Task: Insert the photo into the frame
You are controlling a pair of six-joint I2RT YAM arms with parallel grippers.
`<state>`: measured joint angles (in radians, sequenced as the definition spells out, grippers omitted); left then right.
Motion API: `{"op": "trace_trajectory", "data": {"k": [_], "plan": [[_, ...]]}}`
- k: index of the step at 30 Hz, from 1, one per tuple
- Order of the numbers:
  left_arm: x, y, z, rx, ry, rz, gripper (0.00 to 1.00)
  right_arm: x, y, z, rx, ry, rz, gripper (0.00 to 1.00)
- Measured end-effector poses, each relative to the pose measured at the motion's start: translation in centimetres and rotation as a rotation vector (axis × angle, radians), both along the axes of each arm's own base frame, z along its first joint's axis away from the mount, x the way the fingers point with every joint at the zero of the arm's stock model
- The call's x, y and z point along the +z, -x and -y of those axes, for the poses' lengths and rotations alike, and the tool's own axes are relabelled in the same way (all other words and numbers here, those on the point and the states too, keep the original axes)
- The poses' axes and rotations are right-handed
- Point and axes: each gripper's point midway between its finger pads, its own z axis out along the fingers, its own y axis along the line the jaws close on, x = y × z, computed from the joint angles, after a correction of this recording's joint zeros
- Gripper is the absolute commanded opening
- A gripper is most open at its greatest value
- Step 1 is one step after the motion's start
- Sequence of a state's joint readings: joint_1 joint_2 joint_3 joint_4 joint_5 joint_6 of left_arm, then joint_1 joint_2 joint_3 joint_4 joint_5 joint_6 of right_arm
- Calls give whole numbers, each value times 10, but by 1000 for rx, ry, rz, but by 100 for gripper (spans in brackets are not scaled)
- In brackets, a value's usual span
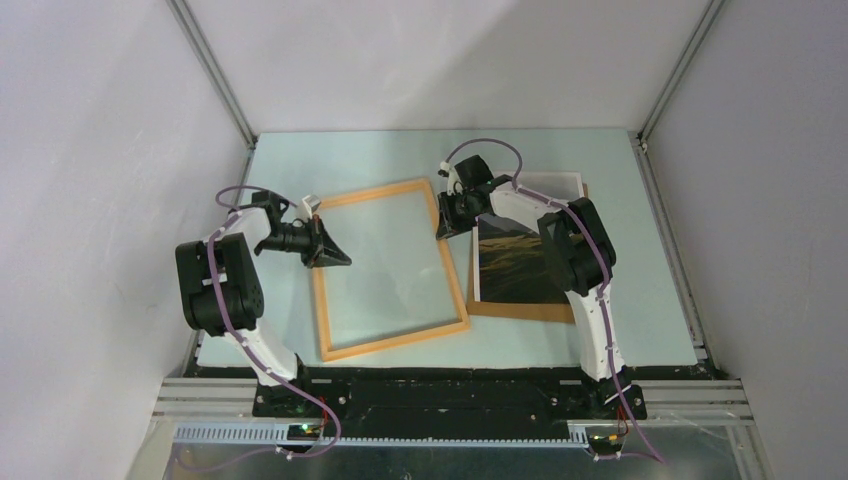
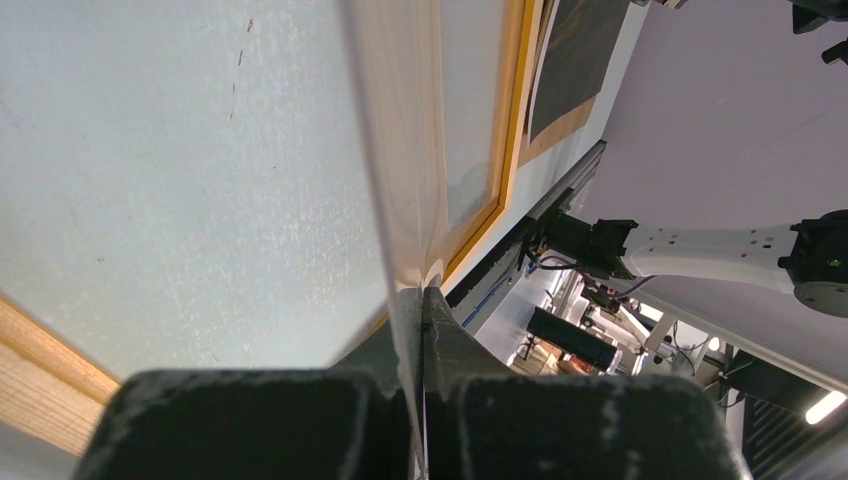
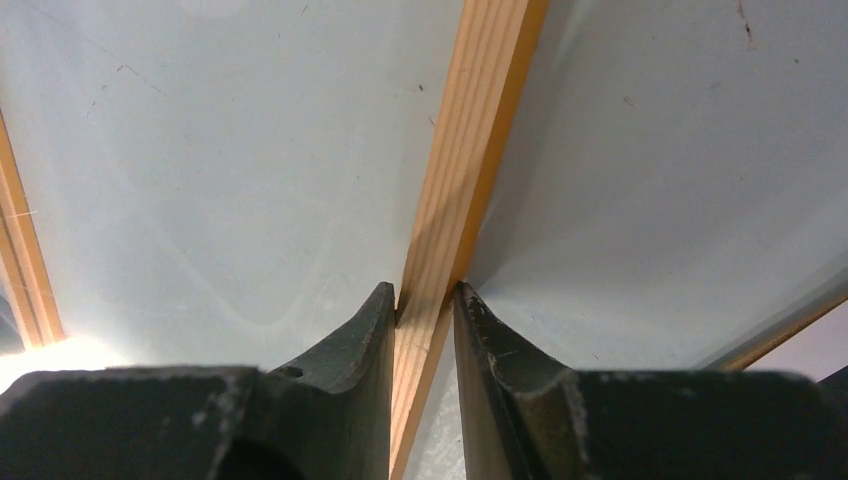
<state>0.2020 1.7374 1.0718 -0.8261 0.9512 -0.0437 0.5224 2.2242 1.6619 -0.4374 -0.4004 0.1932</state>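
Observation:
The orange-tan wooden frame [image 1: 392, 343] lies flat mid-table. My right gripper [image 1: 447, 225] is on its right side, nearer the far corner, and in the right wrist view its jaws [image 3: 425, 295] are shut on either side of the frame's rail [image 3: 480, 120]. My left gripper [image 1: 338, 258] sits at the frame's left side. In the left wrist view it [image 2: 420, 300] is shut on a thin clear pane [image 2: 405, 180], seen edge-on. The photo [image 1: 515, 262], a dark landscape, lies face up to the right of the frame and shows in the left wrist view too [image 2: 580, 60].
A brown backing board [image 1: 520, 310] lies under the photo, its edge showing along the front. A white sheet [image 1: 555, 183] lies behind it near the back right. The right arm reaches over the photo's right part. Metal rails run along the table's near edge.

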Motion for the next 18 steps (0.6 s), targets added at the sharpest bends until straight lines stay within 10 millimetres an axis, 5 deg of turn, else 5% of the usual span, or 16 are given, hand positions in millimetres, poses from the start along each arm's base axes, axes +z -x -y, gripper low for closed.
{"op": "trace_trajectory", "data": {"k": [18], "plan": [[16,-1,7,3,107,15,0,0,-1,1,-23,-3,-14,4]]}}
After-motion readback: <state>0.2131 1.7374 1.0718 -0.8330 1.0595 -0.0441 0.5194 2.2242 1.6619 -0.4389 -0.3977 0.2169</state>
